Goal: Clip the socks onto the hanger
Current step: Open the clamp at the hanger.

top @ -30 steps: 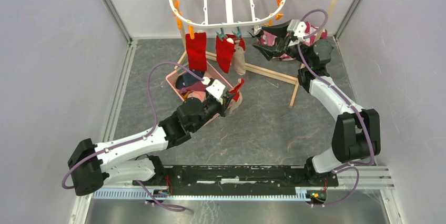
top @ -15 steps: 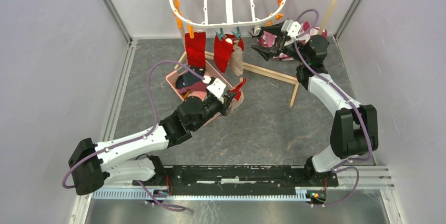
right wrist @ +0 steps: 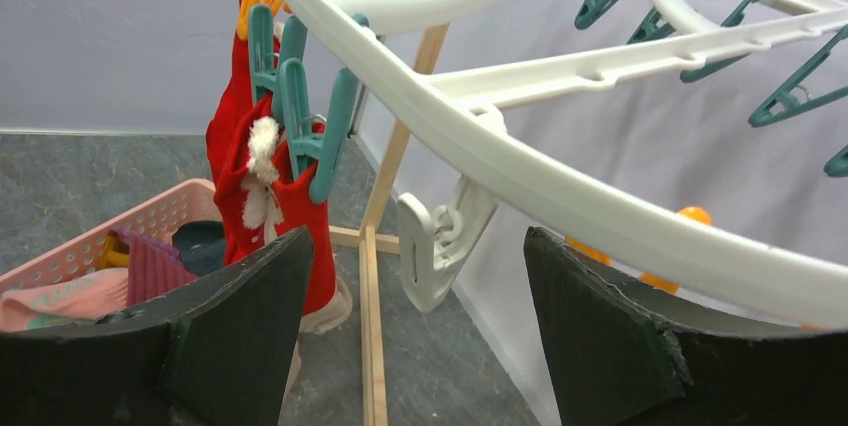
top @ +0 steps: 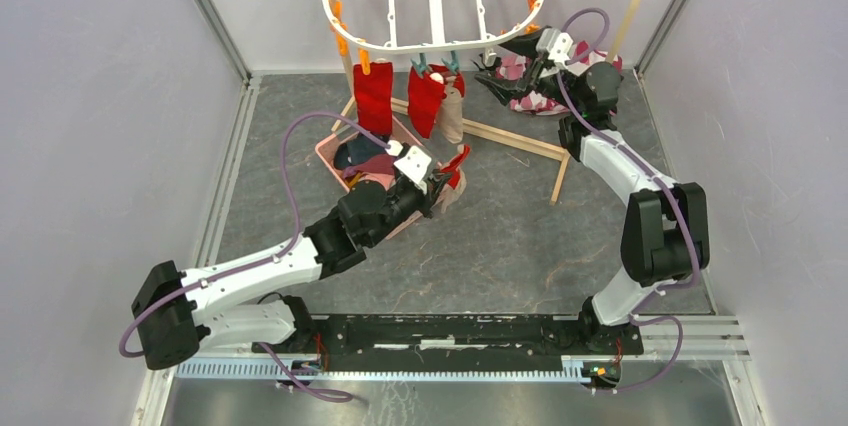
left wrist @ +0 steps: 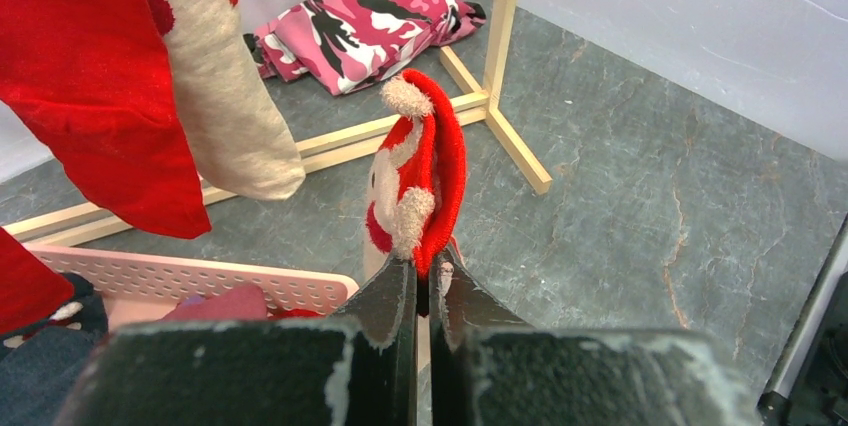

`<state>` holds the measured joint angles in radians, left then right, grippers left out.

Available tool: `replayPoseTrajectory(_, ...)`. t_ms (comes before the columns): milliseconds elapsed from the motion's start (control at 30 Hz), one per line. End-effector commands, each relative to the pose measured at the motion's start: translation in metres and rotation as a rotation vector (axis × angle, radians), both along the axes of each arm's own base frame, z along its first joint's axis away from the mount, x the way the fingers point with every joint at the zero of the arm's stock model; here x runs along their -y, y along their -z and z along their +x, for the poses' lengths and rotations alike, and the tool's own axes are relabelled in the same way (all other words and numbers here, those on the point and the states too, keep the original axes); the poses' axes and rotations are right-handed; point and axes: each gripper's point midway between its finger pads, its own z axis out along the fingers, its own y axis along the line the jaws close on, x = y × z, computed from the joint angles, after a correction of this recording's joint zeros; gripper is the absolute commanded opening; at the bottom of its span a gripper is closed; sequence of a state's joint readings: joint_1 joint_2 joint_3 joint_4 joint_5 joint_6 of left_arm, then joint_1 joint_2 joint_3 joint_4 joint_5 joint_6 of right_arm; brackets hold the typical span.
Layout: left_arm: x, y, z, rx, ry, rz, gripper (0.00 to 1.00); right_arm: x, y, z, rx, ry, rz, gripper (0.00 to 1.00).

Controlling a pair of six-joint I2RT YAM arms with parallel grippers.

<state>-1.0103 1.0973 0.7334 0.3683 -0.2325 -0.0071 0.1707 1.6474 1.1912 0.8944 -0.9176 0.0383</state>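
The white oval hanger [top: 430,46] hangs at the top centre, and several socks are clipped to its front rim: two red ones [top: 373,96] and a beige one [top: 453,111]. My left gripper [top: 440,181] is shut on a red-and-white sock [left wrist: 420,176], held upright just right of the basket; its jaws [left wrist: 424,271] pinch the sock's side edge. My right gripper [top: 497,81] is open beside the hanger's right front rim [right wrist: 520,161]. A white peg [right wrist: 435,246] hangs between its spread fingers, touching neither. Teal pegs [right wrist: 300,96] hold a red sock further left.
A pink basket [top: 328,151] with more socks sits under the hanger. The light wooden rack base [top: 520,141] crosses the floor behind it. A pink camouflage cloth [top: 525,71] lies near the right gripper. Grey walls close in on both sides.
My right gripper has shifted slightly beside the hanger rim, its jaws spreading a little wider. The left arm has barely moved with its sock.
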Motion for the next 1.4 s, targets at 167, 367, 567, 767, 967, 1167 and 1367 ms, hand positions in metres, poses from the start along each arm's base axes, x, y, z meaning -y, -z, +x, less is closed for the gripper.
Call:
replayPoseTrajectory(167,0.006,-0.025,0.000,0.018,0.013,-0.065,0.02,-0.004,-0.040,-0.007,0.116,-0.066,0.058,0.83)
replayPoseTrajectory(367,0.007,-0.025,0.000,0.016,0.012,-0.065,0.02,-0.005,-0.044,-0.012,0.123,-0.088,0.078,0.83)
replayPoseTrajectory(567,0.008,-0.025,0.000,0.013,0.014,-0.066,0.02,-0.005,-0.052,-0.018,0.132,-0.109,0.119,0.82)
replayPoseTrajectory(767,0.008,-0.026,-0.001,0.011,0.016,-0.071,0.02,-0.005,-0.054,-0.023,0.126,-0.120,0.140,0.81)
replayPoseTrajectory(967,0.008,-0.026,-0.001,0.008,0.015,-0.072,0.02,-0.002,-0.054,-0.029,0.121,-0.126,0.152,0.80)
replayPoseTrajectory(1167,0.009,-0.026,-0.001,0.006,0.019,-0.076,0.02,0.002,-0.055,-0.034,0.112,-0.128,0.163,0.79)
replayPoseTrajectory(1367,0.009,-0.026,-0.002,0.004,0.022,-0.079,0.02,0.004,-0.055,-0.039,0.106,-0.135,0.173,0.78)
